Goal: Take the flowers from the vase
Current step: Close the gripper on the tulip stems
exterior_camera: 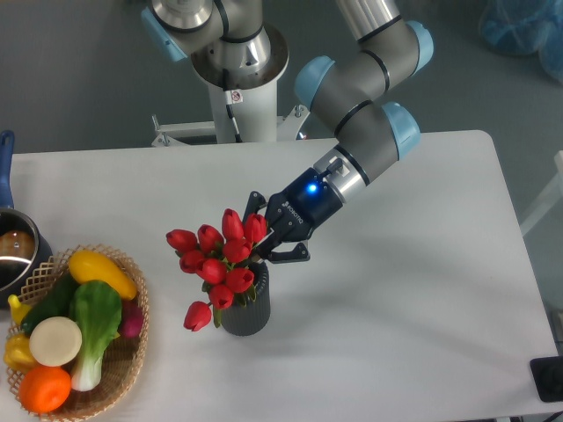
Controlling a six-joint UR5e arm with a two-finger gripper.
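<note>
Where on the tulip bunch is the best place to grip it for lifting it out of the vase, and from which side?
Grip the tulip bunch low, on the gathered stems just above the mouth of the vase, not on the soft red buds. Come from the rear right, where the gripper already sits: the buds lean forward-left, leaving that side more open. Then pull upward.

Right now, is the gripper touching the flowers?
Touching. The fixed camera shows the gripper with its fingers closed in against the right side of the flowers, overlapping the red buds with no gap visible; the stems remain in the vase.
</note>
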